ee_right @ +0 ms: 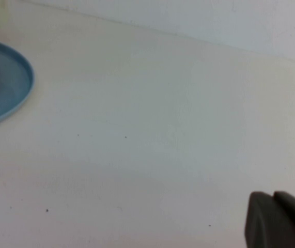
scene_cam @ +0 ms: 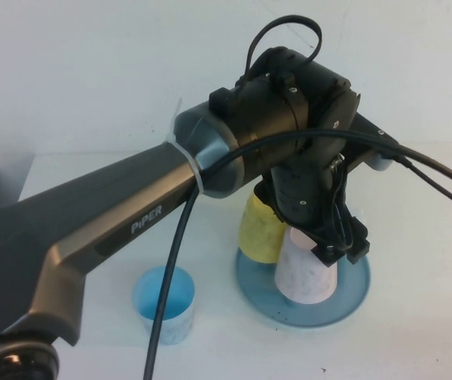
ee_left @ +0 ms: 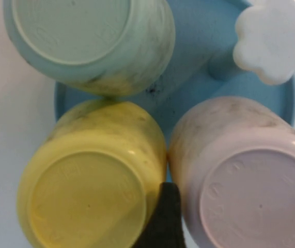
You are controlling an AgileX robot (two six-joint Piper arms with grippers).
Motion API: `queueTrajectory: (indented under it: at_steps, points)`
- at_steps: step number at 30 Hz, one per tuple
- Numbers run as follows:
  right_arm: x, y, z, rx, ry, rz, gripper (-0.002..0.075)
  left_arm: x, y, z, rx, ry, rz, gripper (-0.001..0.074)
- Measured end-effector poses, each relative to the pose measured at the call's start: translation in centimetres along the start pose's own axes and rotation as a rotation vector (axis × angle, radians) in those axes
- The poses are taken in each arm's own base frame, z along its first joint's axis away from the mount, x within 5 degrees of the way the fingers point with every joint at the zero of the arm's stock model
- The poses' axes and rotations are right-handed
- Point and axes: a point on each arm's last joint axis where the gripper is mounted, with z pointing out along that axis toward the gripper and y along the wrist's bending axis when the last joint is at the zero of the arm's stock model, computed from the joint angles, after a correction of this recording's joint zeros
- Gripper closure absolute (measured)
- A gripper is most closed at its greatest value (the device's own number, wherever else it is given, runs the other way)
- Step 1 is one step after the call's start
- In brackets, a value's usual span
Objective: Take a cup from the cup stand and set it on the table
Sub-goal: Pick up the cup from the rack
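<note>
Now the left tool is down over the stand, its black body hanging right above the pink cup. From the high view its tip sits at the cup's upturned base, but whether it is apart, together or clamped on anything I cannot tell. In the left wrist view a single dark finger pokes in between the pink cup and the yellow cup, right at the seam where the two nearly touch.

The pink cup is on the stand, upside down, base up, at the side nearest the camera. The yellow cup is just beside it on the robot's left, also inverted. A third cup, pale green, stands inverted further round the blue dish, and a white flower cap tops a bare peg close by.

Off the stand, a light blue cup stands mouth up on the bench, to the stand's left.

The right tool shows only as a dark corner in its own wrist view, above bare bench, with the dish rim well apart; it is shut on nothing.
</note>
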Motion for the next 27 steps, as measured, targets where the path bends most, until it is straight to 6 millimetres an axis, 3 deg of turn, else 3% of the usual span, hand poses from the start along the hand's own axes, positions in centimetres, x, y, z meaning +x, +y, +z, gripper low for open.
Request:
queueTrajectory:
  at_steps: [9, 17, 22, 27]
  points:
    - [0.0, 0.0, 0.0, 0.000, 0.000, 0.000, 0.0729, 0.2, -0.1, 2.6, 0.004, 0.070, -0.005, 0.0119]
    - [0.0, 0.0, 0.0, 0.000, 0.000, 0.000, 0.0729, -0.3, -0.1, 2.7, 0.005, 0.024, -0.015, 0.0120]
    - [0.0, 0.0, 0.0, 0.000, 0.000, 0.000, 0.0729, -0.2, -0.1, 2.7, 0.005, 0.027, -0.015, 0.0172]
    - [0.0, 0.0, 0.0, 0.000, 0.000, 0.000, 0.0729, -0.2, -0.1, 2.7, 0.003, 0.030, -0.017, 0.0172]
